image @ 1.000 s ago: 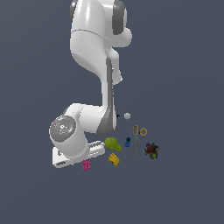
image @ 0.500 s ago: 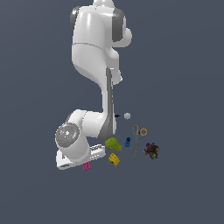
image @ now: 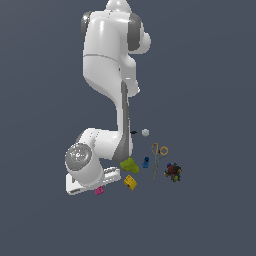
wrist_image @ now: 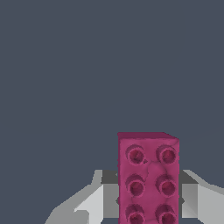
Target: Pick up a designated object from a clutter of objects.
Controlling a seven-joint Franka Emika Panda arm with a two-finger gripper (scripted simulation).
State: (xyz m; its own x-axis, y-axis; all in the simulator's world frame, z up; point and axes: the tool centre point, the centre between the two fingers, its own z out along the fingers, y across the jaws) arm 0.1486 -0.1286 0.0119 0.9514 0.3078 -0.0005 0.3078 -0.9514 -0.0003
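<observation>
The designated object, a magenta-pink studded brick point(wrist_image: 148, 179), lies between my gripper's point(wrist_image: 148, 199) two fingers in the wrist view. The grey fingers point(wrist_image: 109, 197) stand close along both of its long sides, and the gripper is open. In the exterior view the brick point(image: 99, 190) rests on the ground at the tip of the low white hand, with the gripper point(image: 100, 186) right over it. The clutter of objects lies to the exterior view's right of it: a yellow brick point(image: 130, 182), a green lumpy shape point(image: 128, 164), a blue piece point(image: 146, 162) and orange-handled scissors point(image: 158, 156).
A dark multicoloured cluster point(image: 173, 171) sits at the far right of the exterior view. A white cube point(image: 145, 132) and a small black item point(image: 133, 132) lie further back. The arm's own wrist and hand point(image: 82, 160) loom just beside the brick.
The hand has shifted slightly toward the exterior view's right, closing in on the pink brick, and the upper arm has swung a little. The brick has stayed in place.
</observation>
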